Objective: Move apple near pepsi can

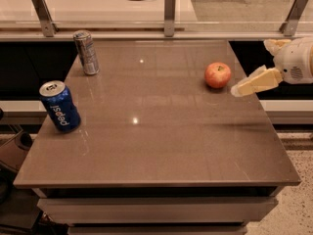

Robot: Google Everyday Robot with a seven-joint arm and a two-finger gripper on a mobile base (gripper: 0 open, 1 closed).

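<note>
Apple (217, 75) sat far right on the glossy brown surface (161, 146), a railed ledge (107, 6) behind, just left of the hand (252, 68), its fingers spread.

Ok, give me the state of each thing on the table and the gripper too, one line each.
apple: resting on the table toward its right side, not lifted.
pepsi can: standing upright near the table's left edge, far from the apple.
silver-grey can: standing upright near the back left corner.
gripper: low at the table's right edge, just right of the apple, pointing toward it, not around it.
</note>
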